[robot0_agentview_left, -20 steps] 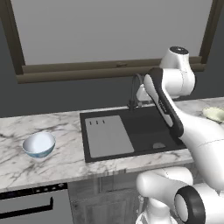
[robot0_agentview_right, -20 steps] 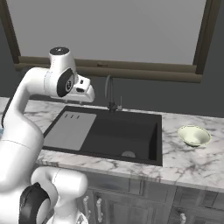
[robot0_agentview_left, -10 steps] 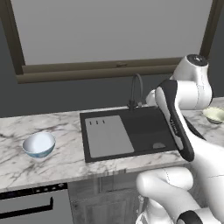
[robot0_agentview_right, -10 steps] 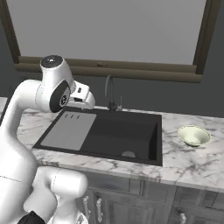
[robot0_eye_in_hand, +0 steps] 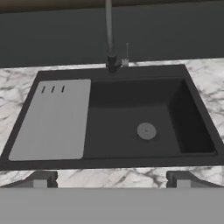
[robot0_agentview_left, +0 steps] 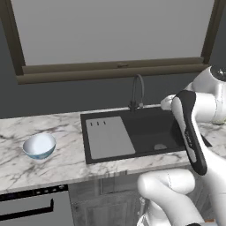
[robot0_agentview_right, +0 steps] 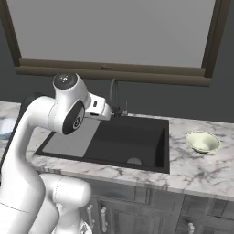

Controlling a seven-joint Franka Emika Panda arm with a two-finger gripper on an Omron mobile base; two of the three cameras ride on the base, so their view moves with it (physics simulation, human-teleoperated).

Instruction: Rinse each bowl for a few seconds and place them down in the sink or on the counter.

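- Black, rectangular and recessed, the sink (robot0_agentview_left: 145, 128) is set into the white marble-look worktop (robot0_agentview_left: 66, 163), with dark grey cabinets below the front edge.
- Its left half carries a flat grey panel (robot0_eye_in_hand: 52, 118) with three short slots near the back edge; its right half is a deeper basin with a round grey drain (robot0_eye_in_hand: 146, 131) in the floor.
- At the middle of the sink's back edge rises a thin dark arched faucet (robot0_agentview_left: 138, 90), and a small upright lever stands just beside its base in the hand view.
- White inside and light blue outside, one bowl (robot0_agentview_left: 39, 145) sits upright on the worktop to the left of the sink, well apart from it and nearer the worktop's front edge than its back.
- Pale yellow-green, the other bowl (robot0_agentview_right: 203, 141) sits upright on the worktop to the right of the sink, near the sink's right rim without touching it.
- Both bowls look empty as far as the views show.
- The white arm bends over the sink's right side in the left base view, and its wrist hangs above the sink's left-back area in the right base view.
- In the hand view the gripper (robot0_eye_in_hand: 111, 180) looks down on the sink from above the front edge; its two dark fingertips (robot0_eye_in_hand: 41, 179) stand far apart, spread wide, with nothing between them.
- A wide window with a dark frame fills the wall behind the worktop.
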